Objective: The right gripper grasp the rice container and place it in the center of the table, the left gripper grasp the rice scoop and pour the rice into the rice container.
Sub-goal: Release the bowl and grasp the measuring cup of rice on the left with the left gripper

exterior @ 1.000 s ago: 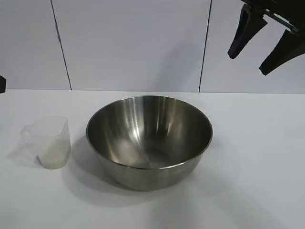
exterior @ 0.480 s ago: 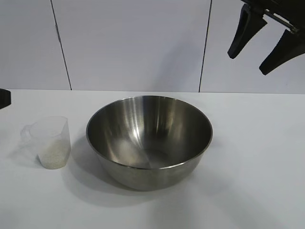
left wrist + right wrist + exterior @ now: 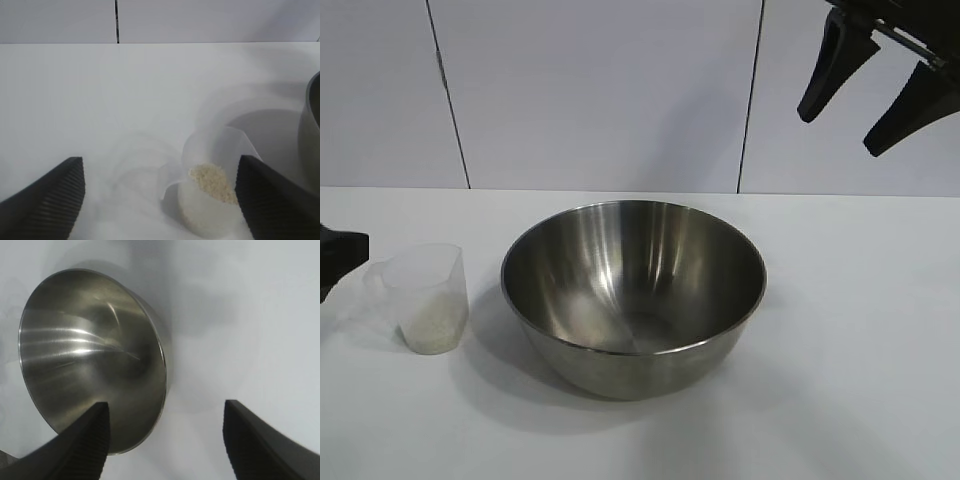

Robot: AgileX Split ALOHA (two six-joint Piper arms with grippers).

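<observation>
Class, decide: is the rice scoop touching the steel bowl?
Apart. The exterior view shows bare table between the rice scoop and the bowl.

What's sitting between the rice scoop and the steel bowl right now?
Nothing: in the exterior view only bare white table, darkened by the bowl's shadow, separates the rice scoop from the steel bowl. They stand close but apart.

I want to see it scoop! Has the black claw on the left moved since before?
Yes. The left gripper has come down the picture's left edge, now level with the rice scoop, which stayed put.
</observation>
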